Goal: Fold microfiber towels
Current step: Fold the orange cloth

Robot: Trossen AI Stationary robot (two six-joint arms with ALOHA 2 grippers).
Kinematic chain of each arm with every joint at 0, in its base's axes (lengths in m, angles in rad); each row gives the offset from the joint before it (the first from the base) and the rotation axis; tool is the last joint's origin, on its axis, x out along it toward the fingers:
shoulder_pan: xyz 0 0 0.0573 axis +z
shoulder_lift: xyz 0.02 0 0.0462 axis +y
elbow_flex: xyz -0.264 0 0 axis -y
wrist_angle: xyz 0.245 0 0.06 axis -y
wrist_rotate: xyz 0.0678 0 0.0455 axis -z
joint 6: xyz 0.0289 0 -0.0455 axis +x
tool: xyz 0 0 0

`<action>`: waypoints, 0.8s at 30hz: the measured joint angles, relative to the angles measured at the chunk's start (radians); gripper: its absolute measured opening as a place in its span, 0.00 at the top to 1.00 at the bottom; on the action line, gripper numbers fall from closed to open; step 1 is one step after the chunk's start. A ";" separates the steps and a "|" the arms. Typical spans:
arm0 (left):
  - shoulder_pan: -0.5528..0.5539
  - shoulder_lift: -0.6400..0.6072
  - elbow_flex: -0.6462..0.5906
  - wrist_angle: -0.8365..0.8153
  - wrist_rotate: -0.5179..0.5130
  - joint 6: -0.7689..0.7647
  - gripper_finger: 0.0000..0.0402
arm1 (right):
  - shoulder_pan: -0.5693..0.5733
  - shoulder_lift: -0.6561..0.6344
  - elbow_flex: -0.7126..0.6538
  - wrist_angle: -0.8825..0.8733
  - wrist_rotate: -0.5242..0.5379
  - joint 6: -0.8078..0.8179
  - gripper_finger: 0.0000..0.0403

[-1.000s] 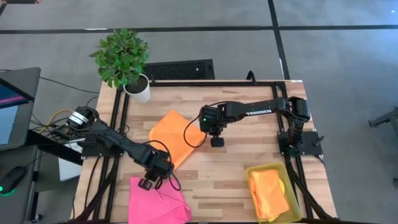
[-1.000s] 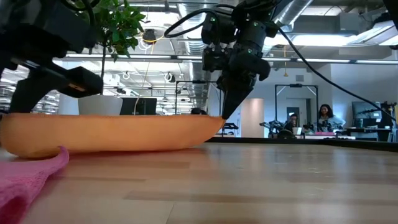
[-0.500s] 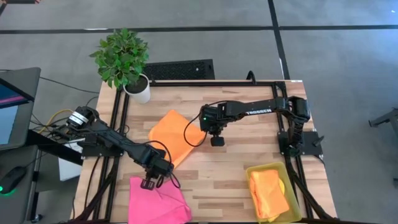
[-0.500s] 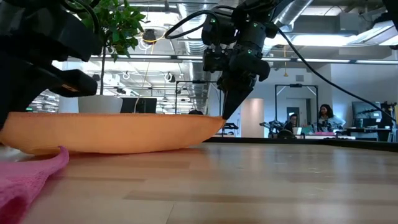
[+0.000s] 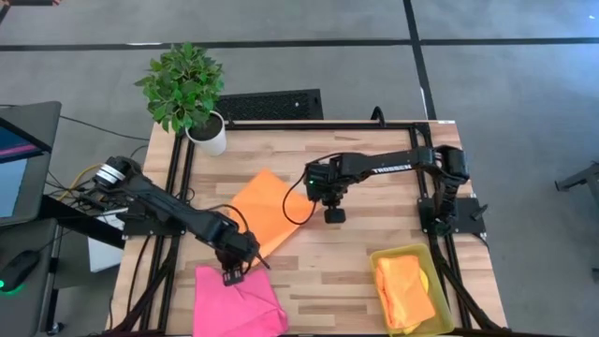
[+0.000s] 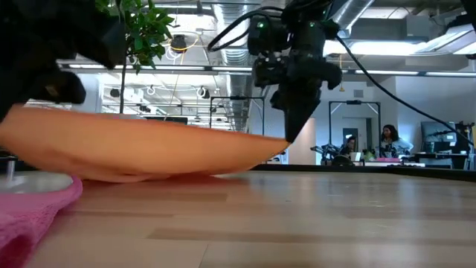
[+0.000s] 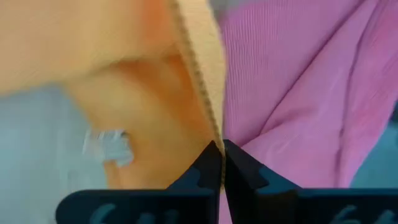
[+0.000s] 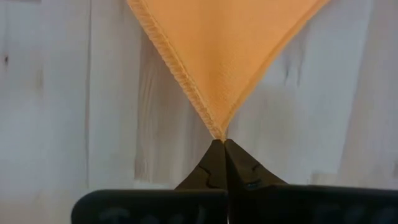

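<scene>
Here the orange towel [image 5: 267, 208] lies near the middle of the wooden table [image 5: 374, 262], partly lifted off it, sagging between both grippers in the low view. Right gripper [image 5: 333, 215] sits at the towel's corner toward the table centre, fingers pinched fully together on the very tip of that corner; the right wrist view shows the hemmed corner [image 8: 217, 132] running straight into the closed fingertips [image 8: 211, 163], bare wood planks either side. Left gripper [image 5: 228, 277] is at the towel's near edge, right where it borders the pink towel [image 5: 234, 304]; its fingers are also clamped tight, with the orange hem [image 7: 202, 93] caught between them in the left wrist view, pink cloth [image 7: 298, 112] just beside, a small white tag [image 7: 109, 144] showing under the orange fabric. Pink towel lies flat at the table's front edge on the left side, a fold of it visible low at the left of the low view [image 6: 33, 212]. Another orange towel [image 5: 404, 292], bunched, sits inside the yellow bin [image 5: 440, 281] at the front right corner, well apart from both arms. A potted plant [image 5: 187, 89] stands at the far left corner. Two people [image 6: 368, 141] show far back in the room.
</scene>
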State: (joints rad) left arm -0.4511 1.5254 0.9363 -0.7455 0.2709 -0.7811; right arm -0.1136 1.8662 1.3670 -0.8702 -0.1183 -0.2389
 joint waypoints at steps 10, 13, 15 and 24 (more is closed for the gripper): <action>0.022 -0.299 -0.001 -0.090 -0.353 -0.280 1.00 | 0.006 -0.176 -0.001 -0.058 0.086 0.097 1.00; 0.043 -0.370 -0.001 -0.091 -0.489 -0.344 1.00 | 0.007 -0.230 -0.001 -0.080 0.134 0.141 1.00; 0.063 -0.406 0.004 -0.093 -0.569 -0.365 1.00 | 0.008 -0.269 -0.001 -0.086 0.162 0.169 1.00; 0.224 -0.422 0.227 -0.305 -0.729 -0.183 1.00 | 0.006 -0.425 -0.001 -0.099 0.333 0.260 1.00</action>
State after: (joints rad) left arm -0.2266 1.1037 1.1634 -1.0501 -0.4583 -0.9644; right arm -0.1074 1.4408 1.3659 -0.9695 0.2143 0.0212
